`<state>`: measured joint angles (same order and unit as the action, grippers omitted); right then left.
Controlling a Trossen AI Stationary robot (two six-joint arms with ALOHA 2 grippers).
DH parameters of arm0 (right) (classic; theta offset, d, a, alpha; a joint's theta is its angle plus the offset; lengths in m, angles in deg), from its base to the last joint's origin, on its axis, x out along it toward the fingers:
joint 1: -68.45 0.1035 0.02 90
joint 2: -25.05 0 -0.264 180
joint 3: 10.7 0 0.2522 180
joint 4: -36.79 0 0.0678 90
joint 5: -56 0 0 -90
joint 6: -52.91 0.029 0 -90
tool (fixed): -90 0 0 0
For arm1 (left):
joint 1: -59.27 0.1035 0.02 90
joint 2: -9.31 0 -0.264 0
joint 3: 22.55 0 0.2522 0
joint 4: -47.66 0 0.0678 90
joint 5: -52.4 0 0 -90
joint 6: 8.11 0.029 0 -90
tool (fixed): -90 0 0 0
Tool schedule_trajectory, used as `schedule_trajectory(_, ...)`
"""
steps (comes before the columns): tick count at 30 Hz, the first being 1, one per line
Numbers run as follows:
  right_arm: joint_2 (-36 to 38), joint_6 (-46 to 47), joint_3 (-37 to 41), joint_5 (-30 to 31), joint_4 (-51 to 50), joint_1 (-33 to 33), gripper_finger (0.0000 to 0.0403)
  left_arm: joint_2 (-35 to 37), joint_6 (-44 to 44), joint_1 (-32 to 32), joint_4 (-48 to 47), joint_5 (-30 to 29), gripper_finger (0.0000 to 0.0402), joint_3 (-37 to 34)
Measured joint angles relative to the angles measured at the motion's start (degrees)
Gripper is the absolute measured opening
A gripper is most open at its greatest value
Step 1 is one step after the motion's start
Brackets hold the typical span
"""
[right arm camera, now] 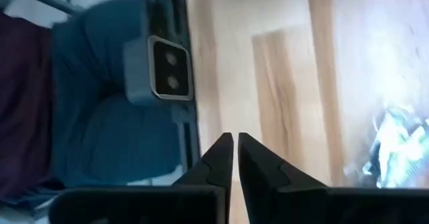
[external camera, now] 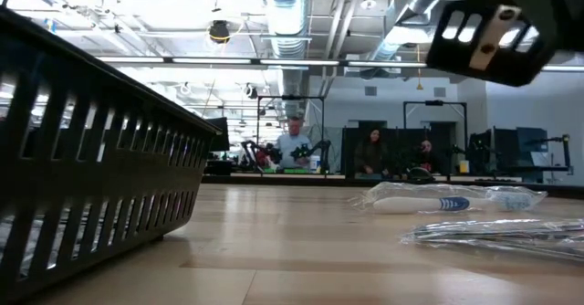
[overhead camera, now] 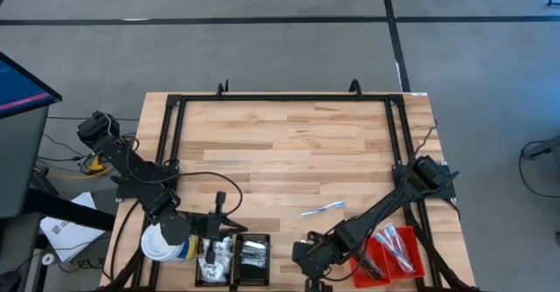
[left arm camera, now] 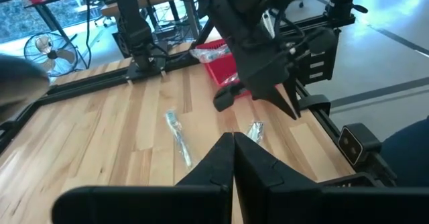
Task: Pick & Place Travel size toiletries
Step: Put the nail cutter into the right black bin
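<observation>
A blue and white stick in a clear wrapper [overhead camera: 324,209] [left arm camera: 177,137] [external camera: 429,200] lies flat on the wooden table. A silvery sachet [left arm camera: 255,130] [external camera: 502,232] [right arm camera: 395,143] lies flat nearer the front edge. My right gripper [overhead camera: 304,251] [right arm camera: 234,147] hangs over the table beside that sachet. It is shut, with nothing showing between its fingers. My left gripper [overhead camera: 229,228] [left arm camera: 233,147] is shut and empty, held over the black tray [overhead camera: 232,259] at the front left. That tray holds white packets [overhead camera: 217,253] and dark items.
A white-topped round canister [overhead camera: 162,244] stands left of the black tray. A red tray [overhead camera: 389,253] [left arm camera: 221,60] with several items sits at the front right, under my right arm. A black rail frame [overhead camera: 284,97] runs round the table. People sit in the room beyond.
</observation>
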<state>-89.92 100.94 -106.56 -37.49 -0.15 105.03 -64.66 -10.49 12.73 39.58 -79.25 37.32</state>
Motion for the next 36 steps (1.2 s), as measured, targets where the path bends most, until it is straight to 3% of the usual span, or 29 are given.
schedule_trajectory(7,-0.58,-0.24,-0.19,-1.85,-1.43,-0.85,0.0005,0.00,0.01,0.00,-0.01,-0.01,0.0000,0.00)
schedule_trajectory(13,-0.60,3.93,-0.11,-0.23,-16.52,-1.51,0.0002,0.00,-0.01,-0.02,-0.10,1.14,0.0000,0.00)
schedule_trajectory(19,-0.62,2.89,-0.13,-0.14,-9.10,-0.74,0.0001,0.00,-0.01,0.00,-0.10,1.14,0.0000,0.00)
schedule_trajectory(30,-4.75,2.51,0.32,-2.52,-11.69,-0.50,0.0000,-0.02,-0.01,0.00,0.02,1.20,0.0000,0.00)
schedule_trajectory(36,-5.30,2.83,-0.17,0.25,-12.79,-1.86,0.0000,-0.02,0.01,0.02,0.89,1.28,0.0000,-0.82)
